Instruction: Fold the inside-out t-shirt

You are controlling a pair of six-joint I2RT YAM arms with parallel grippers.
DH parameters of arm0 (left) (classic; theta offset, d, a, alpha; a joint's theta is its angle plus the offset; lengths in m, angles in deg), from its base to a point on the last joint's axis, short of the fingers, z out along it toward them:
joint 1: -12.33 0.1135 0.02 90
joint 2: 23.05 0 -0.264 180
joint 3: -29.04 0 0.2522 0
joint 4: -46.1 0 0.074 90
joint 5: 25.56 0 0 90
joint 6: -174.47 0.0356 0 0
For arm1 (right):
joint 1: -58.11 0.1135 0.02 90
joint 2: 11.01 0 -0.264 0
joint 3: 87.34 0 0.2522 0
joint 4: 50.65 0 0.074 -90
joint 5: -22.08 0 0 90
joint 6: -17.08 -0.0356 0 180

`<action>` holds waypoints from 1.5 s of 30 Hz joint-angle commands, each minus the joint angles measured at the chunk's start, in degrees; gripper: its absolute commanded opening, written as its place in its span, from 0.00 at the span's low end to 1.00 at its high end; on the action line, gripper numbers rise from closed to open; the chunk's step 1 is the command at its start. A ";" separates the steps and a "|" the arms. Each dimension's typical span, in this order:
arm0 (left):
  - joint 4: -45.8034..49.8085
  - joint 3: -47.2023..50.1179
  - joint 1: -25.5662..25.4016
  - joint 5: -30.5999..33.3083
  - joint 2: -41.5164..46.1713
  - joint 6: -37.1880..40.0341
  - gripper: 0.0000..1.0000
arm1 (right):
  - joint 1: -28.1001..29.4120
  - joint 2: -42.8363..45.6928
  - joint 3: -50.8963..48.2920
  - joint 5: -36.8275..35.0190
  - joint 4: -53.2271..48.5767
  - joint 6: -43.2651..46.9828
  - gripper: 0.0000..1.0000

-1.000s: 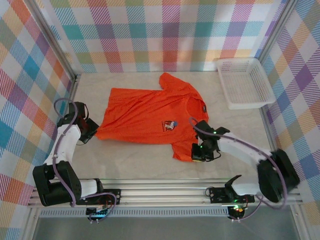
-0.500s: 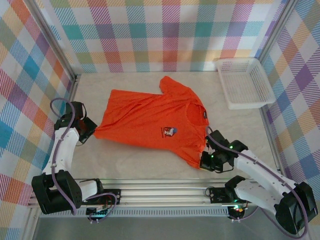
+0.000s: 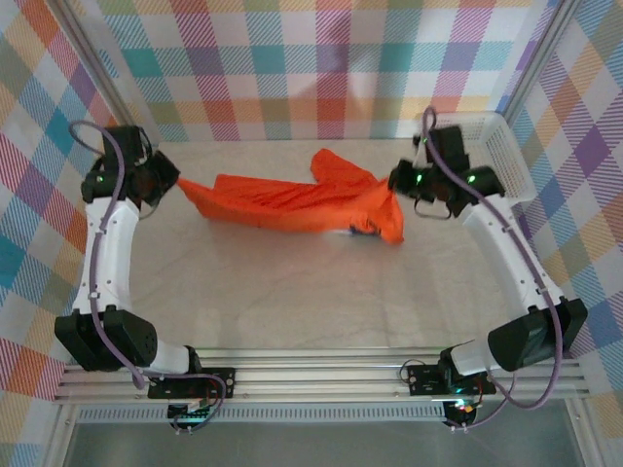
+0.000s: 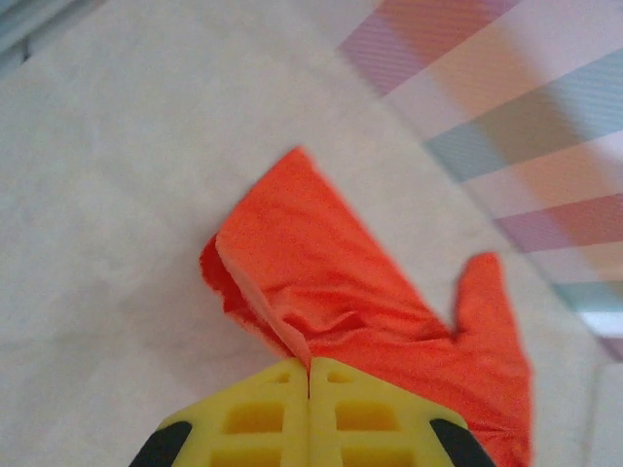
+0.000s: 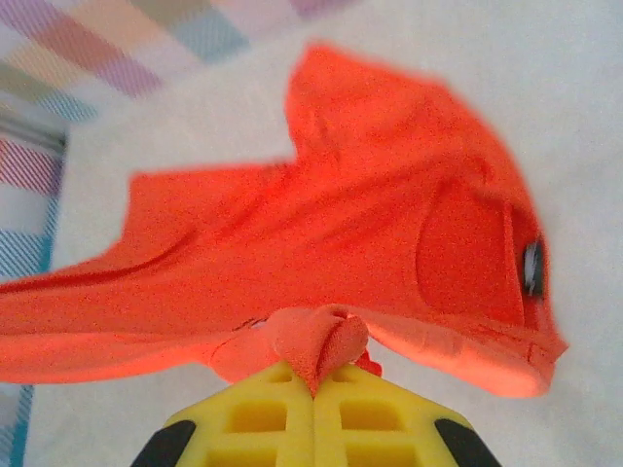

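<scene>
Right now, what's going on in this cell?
Both arms are working the orange t-shirt. The left gripper is shut on one end and the right gripper on the other. The shirt is stretched between them in a bunched band across the far half of the table. A white basket sits far right.

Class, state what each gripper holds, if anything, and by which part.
Both hold the orange t-shirt: the left gripper pinches a folded edge at its hem end, the right gripper a bunched edge at its collar end.
</scene>
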 commanded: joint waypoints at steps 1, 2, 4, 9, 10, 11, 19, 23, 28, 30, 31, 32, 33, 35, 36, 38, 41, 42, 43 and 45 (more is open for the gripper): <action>4.42 -11.55 -0.27 -3.42 -1.99 2.37 0.00 | -0.94 -0.33 11.49 -0.89 -3.49 5.80 0.00; 4.66 -14.48 -0.20 -3.69 -2.23 2.67 0.00 | -1.05 -0.26 14.18 -0.89 -4.02 6.41 0.00; 4.33 -18.73 -0.13 -3.67 -1.49 3.63 0.00 | -1.17 0.47 18.70 -0.54 -5.06 7.59 0.00; 2.03 -23.50 0.04 -0.73 4.53 5.74 0.00 | -1.17 4.83 25.94 -0.19 -8.35 9.63 0.00; 1.88 -24.47 0.05 -0.39 5.92 6.28 0.00 | -1.18 6.52 26.09 0.43 -8.11 9.88 0.00; 1.45 -24.89 0.05 -0.33 7.37 6.56 0.00 | -1.17 8.25 26.00 0.73 -7.56 9.84 0.00; 3.21 -31.76 0.00 -1.30 13.69 7.77 0.00 | -1.20 16.01 30.52 1.97 -9.98 10.83 0.00; 2.86 -34.27 0.04 0.45 16.24 8.62 0.00 | -1.20 18.00 34.15 -0.86 -10.91 12.03 0.00; 1.61 -31.95 0.04 -0.17 15.48 8.19 0.00 | -1.18 16.01 31.82 -0.67 -9.61 12.30 0.00; 0.58 -28.92 0.05 -1.82 13.72 7.55 0.00 | -1.18 14.49 28.85 -0.69 -7.62 12.71 0.00; -0.82 -26.29 0.04 -2.62 12.75 7.30 0.00 | -1.17 13.31 27.29 -1.22 -6.39 13.27 0.00; -2.28 -23.92 -0.02 -3.12 11.74 6.94 0.00 | -1.19 12.19 26.05 -1.90 -5.41 13.87 0.00; -4.00 -20.68 0.03 -3.74 10.24 6.82 0.00 | -1.18 10.47 24.72 -2.51 -4.28 14.47 0.00; -6.01 -16.27 0.05 -5.30 5.98 6.25 0.00 | -1.23 6.66 22.96 -2.91 -2.55 15.11 0.00; -6.50 -14.68 -0.08 -6.73 3.06 5.95 0.00 | -1.22 4.48 22.24 -2.71 -1.73 15.28 0.00; -8.73 -10.99 -0.74 -8.67 -2.43 4.92 0.00 | -1.33 -0.30 21.25 -2.99 -0.42 15.56 0.00; -13.86 -4.45 -2.93 -8.09 -10.40 3.67 0.00 | -2.22 -7.87 18.12 -4.14 2.77 15.22 0.00; -15.16 -2.87 -3.66 -7.71 -13.41 3.27 0.00 | -2.78 -10.65 17.15 -4.45 3.75 14.64 0.00; -16.14 -1.48 -4.38 -7.09 -16.43 2.81 0.00 | -3.20 -13.53 16.23 -4.46 4.59 14.07 0.00; -18.21 0.82 -5.27 -6.24 -21.88 2.12 0.00 | -3.61 -18.56 14.73 -4.74 5.69 12.89 0.00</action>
